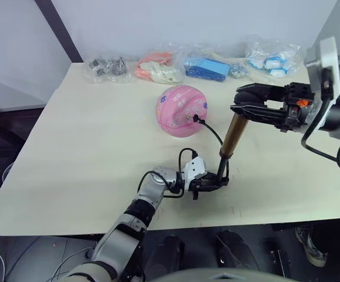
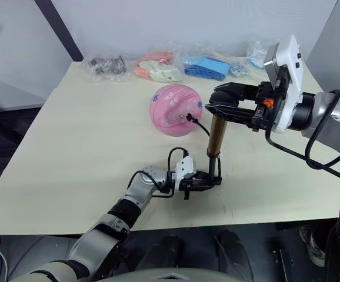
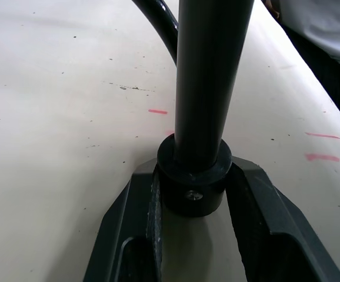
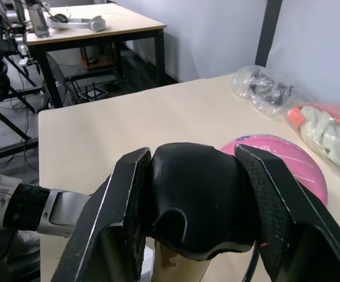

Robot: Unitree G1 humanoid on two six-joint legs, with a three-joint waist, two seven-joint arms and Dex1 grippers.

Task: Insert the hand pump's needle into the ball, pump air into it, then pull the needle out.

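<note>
Standing upright near the desk's front edge, the hand pump [image 1: 233,136] is held at both ends. The left tool [image 1: 208,181] is closed tight on the pump's black base cap, its fingers [image 3: 140,235] pressed to either side, down on the desk [image 1: 87,141]. The right tool [image 1: 253,103] is clamped around the black handle at the top. The thin black hose [image 1: 212,130] curves from the base up to the pink ball [image 1: 182,110], which sits toward the desk's back edge; the needle itself is too small to make out. Pale writing on the ball cannot be read. Plastic-bagged items [image 1: 158,67] line the back edge.
</note>
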